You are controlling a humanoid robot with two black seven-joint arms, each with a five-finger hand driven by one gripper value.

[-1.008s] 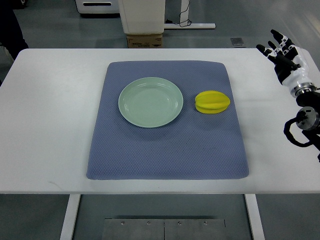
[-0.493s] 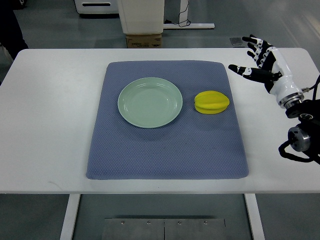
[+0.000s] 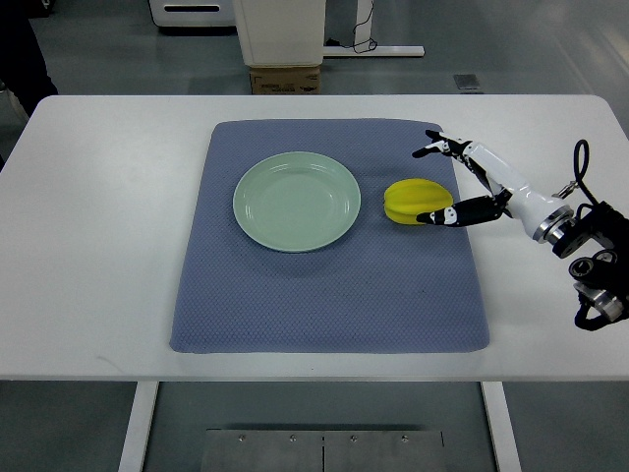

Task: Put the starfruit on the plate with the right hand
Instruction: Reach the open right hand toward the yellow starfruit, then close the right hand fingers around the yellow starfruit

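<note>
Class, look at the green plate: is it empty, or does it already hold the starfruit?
Empty. The plate shows only bare green surface; the starfruit lies beside it on the blue mat.

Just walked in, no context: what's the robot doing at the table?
The right hand is spread open beside the starfruit, one fingertip at the fruit's right side, others above it, not yet gripping. The starfruit lies on the blue mat, to the right of the green plate, which holds nothing. The left hand is out of view. The fruit is not yet on the plate.
</note>
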